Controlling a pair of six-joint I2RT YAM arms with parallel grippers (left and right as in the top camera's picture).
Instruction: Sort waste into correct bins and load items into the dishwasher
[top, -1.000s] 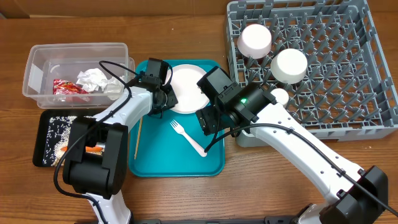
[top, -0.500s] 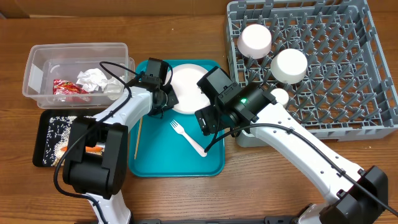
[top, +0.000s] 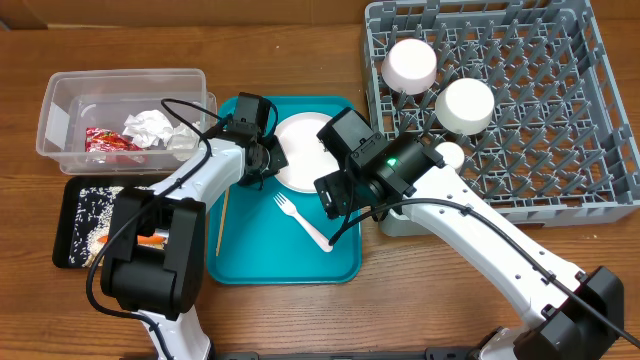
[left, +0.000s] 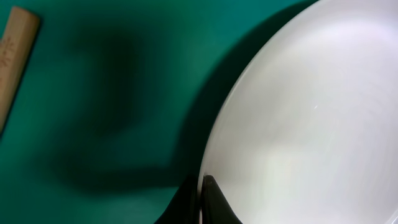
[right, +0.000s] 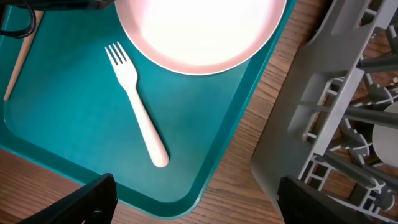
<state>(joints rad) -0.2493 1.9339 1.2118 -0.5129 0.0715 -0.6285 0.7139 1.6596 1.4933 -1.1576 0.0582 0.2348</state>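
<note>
Plate (top: 300, 158) on the far half of the teal tray (top: 250, 255), gripped at its left rim. Clenched the left end effector (top: 268, 160) on that rim; saw, from the left wrist, two dark fingertips (left: 214, 202) pressed together over the thin white edge of the plate (left: 311, 112), with a shadow on the green surface beside it. Could not tell whether that edge sat flat or slightly raised.

Held the right end effector (top: 333, 195) released, jaws spread wide, above the right side of the tray and grasping nothing. Saw from the right wrist its two dark fingers (right: 87, 199) low in the picture, and beyond them the white fork (right: 137, 106) lying on the tray, tines toward the plate (right: 199, 28), just short of touching it.

Found the thin wooden stick (top: 222, 215) along the left edge of the tray.

Left of that on the counter (top: 300, 50), noted the clear tub (top: 60, 95) with a red wrapper (top: 108, 140) and crumpled napkins (top: 150, 125) inside, and nearer, the black tray (top: 62, 215) with pale grains (top: 95, 200) and an orange carrot (top: 150, 240), partly hidden by the left arm.

To the right, saw the grey dish rack (top: 600, 205) loaded with two white bowls (top: 412, 63) (top: 466, 105) upside down and a small cup (top: 450, 153) at its near left part.
</note>
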